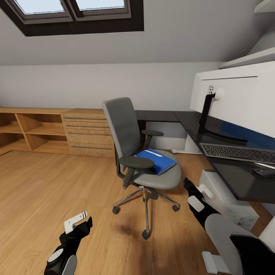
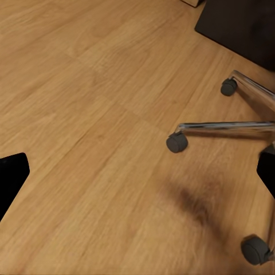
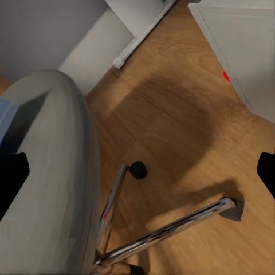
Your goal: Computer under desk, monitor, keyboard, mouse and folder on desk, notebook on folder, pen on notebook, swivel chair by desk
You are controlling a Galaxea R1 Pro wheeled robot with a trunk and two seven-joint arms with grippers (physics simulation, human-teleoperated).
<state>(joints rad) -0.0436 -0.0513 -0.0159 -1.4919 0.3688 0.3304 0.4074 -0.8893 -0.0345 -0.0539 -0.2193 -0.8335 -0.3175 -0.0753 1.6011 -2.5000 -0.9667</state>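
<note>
The grey swivel chair [image 1: 128, 133] stands on the wood floor left of the black desk [image 1: 236, 179]. On its seat lies the blue folder [image 1: 160, 162] with the white pen [image 1: 152, 152] on top. The notebook is out of view. The monitor [image 1: 244, 99] stands on the desk, white back toward me, with the keyboard [image 1: 238, 152] and the mouse [image 1: 265, 172] in front of it. The pale computer [image 1: 229, 200] sits under the desk. My left gripper [image 1: 86, 221] hangs open over the floor, short of the chair base [image 2: 217, 129]. My right gripper [image 1: 188, 184] is open beside the seat edge [image 3: 51, 172].
A light wooden dresser [image 1: 88, 131] and open shelves [image 1: 30, 130] line the back wall under the sloped ceiling with skylights. Chrome chair legs and casters [image 3: 137, 169] spread between my grippers. Open floor lies to the left.
</note>
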